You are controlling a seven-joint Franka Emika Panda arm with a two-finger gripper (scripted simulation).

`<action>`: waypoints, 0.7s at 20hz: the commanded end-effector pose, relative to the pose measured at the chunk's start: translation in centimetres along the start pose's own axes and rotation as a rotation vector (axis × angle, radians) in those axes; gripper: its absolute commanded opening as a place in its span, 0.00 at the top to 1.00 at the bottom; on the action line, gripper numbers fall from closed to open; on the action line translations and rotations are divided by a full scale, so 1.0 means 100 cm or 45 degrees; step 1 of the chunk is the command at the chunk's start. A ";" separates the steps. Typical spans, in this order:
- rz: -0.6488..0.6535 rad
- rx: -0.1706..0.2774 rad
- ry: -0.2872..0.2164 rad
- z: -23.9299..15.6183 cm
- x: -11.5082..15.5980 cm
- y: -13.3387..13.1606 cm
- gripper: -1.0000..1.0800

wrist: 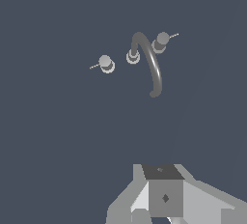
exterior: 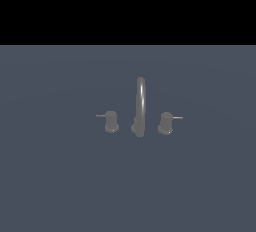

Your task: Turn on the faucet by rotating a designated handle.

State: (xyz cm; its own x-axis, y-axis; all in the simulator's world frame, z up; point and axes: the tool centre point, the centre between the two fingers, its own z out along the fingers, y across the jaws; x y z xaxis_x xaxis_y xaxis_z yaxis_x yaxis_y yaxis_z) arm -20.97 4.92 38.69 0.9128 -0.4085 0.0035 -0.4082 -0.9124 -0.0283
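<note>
Faucet (exterior: 140, 107) stands upright mid-surface in the exterior view, arched spout (exterior: 141, 101) central; the handle (exterior: 111, 121) sits at its 9 o'clock, rod pointing outward, with the twin knob (exterior: 165, 123) at 3 o'clock. In the wrist view the gripper (wrist: 161, 196) is well apart from the handle (wrist: 106, 63), touching nothing. Jaw opening cannot be determined, though fingertips are in frame.

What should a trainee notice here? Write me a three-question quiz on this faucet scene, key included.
1. True or false: the faucet has its spout between the handle and the twin knob.
2. The handle's rod points: A) toward the spout; B) away from the spout; C) straight up.
3. Fill in: the tallest part of the faucet is the ____.
Key: 1 true; 2 B; 3 spout.
</note>
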 end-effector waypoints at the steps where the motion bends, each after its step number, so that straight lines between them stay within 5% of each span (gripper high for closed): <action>1: 0.072 0.000 0.001 0.015 0.004 -0.010 1.00; 14: 0.430 -0.004 0.002 0.093 0.032 -0.058 1.00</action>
State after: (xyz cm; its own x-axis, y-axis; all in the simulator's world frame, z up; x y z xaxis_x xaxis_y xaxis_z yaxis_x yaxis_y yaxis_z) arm -16.08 8.77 30.49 0.7481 -0.6636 -0.0033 -0.6635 -0.7478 -0.0247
